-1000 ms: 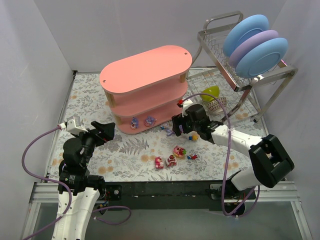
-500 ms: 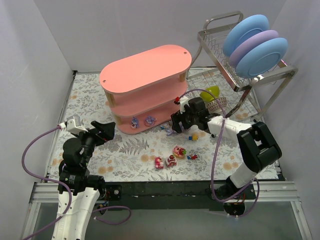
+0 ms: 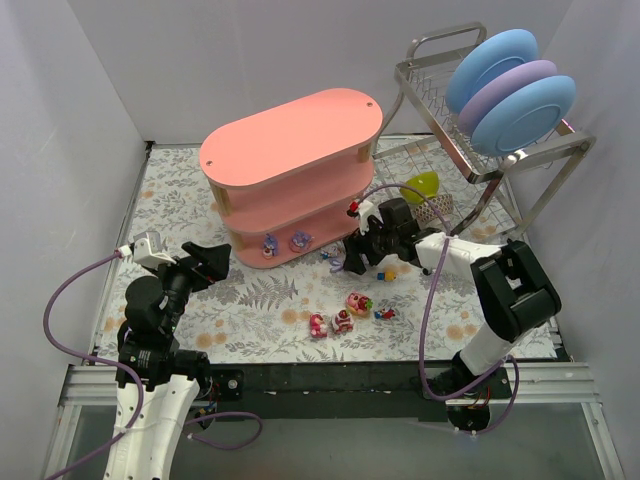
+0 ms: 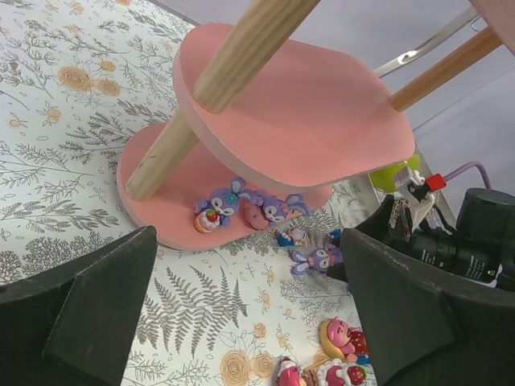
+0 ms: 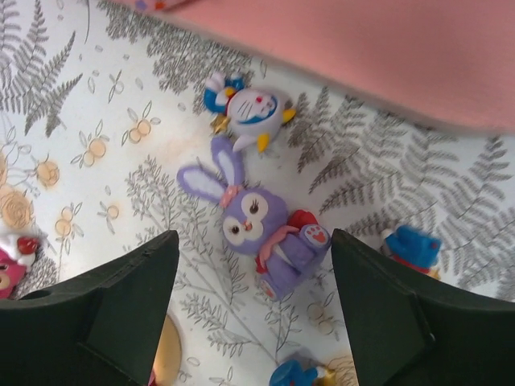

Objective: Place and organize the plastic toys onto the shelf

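Note:
The salmon-pink shelf [image 3: 290,170] stands at the back centre. Two purple toys [image 3: 270,243] [image 3: 299,240] sit on its bottom tier and also show in the left wrist view [image 4: 217,211]. My right gripper [image 3: 350,260] is open, with its jaws either side of a purple bunny toy [image 5: 257,221] lying on the mat, not touching it. A blue-and-white toy [image 5: 249,108] lies just beyond it, near the shelf edge. Three pink toys [image 3: 358,303] [image 3: 343,321] [image 3: 318,325] and a small blue one [image 3: 384,314] lie nearer the front. My left gripper [image 3: 205,262] is open and empty, left of the shelf.
A wire dish rack [image 3: 470,150] with blue and purple plates [image 3: 510,90] stands at the back right. A green bowl [image 3: 422,184] and a patterned bowl [image 3: 435,208] sit beneath it. Two more blue toys [image 5: 410,245] [image 5: 294,374] lie by my right gripper.
My right gripper has shifted slightly left toward the shelf and settled over the purple bunny. The left arm has not moved.

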Robot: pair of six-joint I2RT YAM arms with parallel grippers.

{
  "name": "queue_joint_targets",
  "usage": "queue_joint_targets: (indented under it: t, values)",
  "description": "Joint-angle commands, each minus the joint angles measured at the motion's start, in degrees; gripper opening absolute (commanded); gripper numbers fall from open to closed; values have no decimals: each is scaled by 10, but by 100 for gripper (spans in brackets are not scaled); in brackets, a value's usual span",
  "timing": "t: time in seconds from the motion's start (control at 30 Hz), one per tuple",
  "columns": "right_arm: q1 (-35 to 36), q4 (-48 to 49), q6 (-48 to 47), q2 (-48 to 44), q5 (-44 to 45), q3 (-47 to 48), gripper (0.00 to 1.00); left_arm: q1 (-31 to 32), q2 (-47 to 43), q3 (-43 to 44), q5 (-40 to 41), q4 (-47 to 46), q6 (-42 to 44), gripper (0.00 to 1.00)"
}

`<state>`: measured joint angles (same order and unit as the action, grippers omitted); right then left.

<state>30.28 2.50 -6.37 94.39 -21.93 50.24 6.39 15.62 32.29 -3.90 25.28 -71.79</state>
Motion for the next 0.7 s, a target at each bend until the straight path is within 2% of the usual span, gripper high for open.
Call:
queue_joint_targets:
  t: [0.0,0.37,0.6,0.67]
  values:
    - [3,-13,6,-41,-32,-29,82,2,-6,-4,-6,-1,9,98]
    - [46,-5,55,-119,-21,-87,77,1,-11,-5,-7,-1,9,98]
    - [79,-24,71,-136,-2,-80,77,1,-13,-5,-8,-1,9,98]
    - [79,-55,68,-139,5,-63,77,1,-12,-5,-7,-1,9,98]
